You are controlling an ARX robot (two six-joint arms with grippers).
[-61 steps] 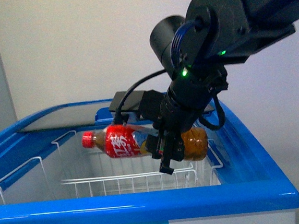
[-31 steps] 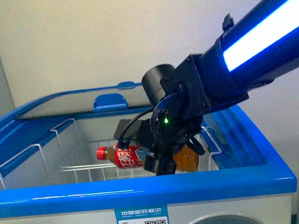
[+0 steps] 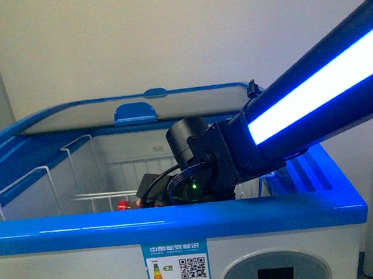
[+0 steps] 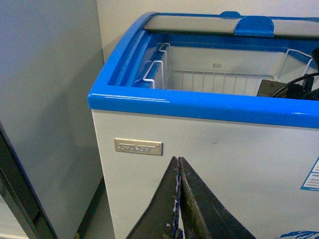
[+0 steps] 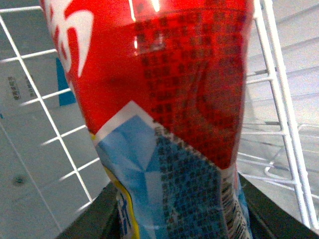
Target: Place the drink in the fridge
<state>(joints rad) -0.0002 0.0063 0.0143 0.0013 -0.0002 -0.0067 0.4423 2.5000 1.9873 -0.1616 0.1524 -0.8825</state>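
The right arm (image 3: 313,89) is reaching down over the blue rim into the fridge (image 3: 180,221), its wrist sitting low inside the open chest. The right pincer itself is hiding behind the front rim, but the wrist camera is showing the drink (image 5: 169,99) filling the view with its red label, dark pincer fingers (image 5: 279,214) pressing either side of it, so it is clamped on the bottle. Only the red cap end of the drink (image 3: 123,206) is peeking above the rim, down among the white wire baskets (image 3: 78,172). The left pincer (image 4: 179,209) is hanging outside before the fridge's white front wall, its fingers pressed together on nothing.
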